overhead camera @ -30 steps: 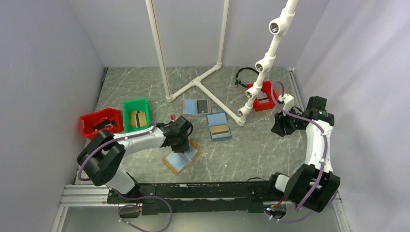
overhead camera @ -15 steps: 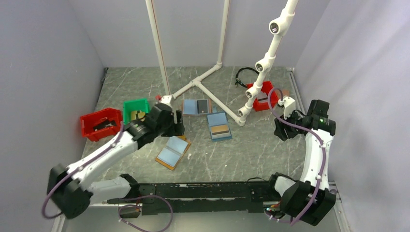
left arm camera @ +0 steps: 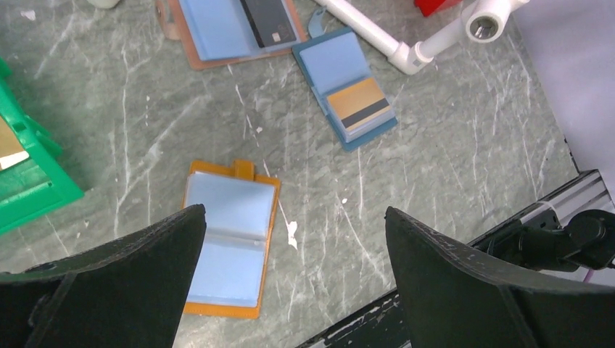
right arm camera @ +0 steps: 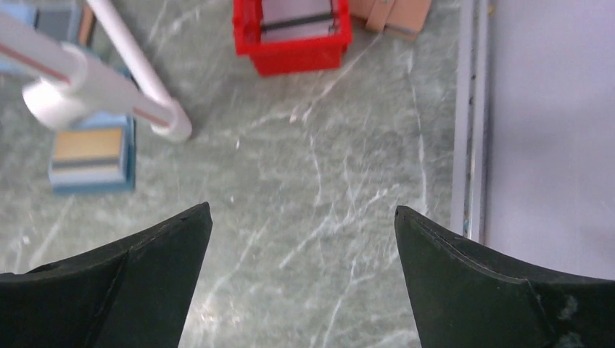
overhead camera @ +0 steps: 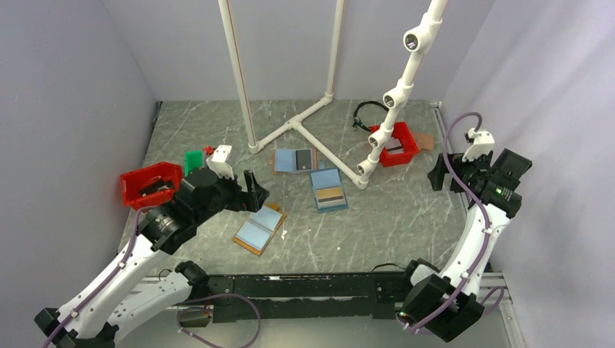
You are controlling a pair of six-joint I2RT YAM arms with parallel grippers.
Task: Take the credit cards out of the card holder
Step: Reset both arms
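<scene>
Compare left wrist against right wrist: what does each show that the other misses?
Left wrist only: the card holder, lying open, light blue inside, no cards showing in it, and a green bin at the left edge.
Right wrist only: the inside of the red bin with a card in it, tan pieces beside it, and the metal rail by the wall.
Both: the blue holder with a tan card, the white pipe, the marble table, and each view's own tool, left tool and right tool, open with nothing between the fingers.
</scene>
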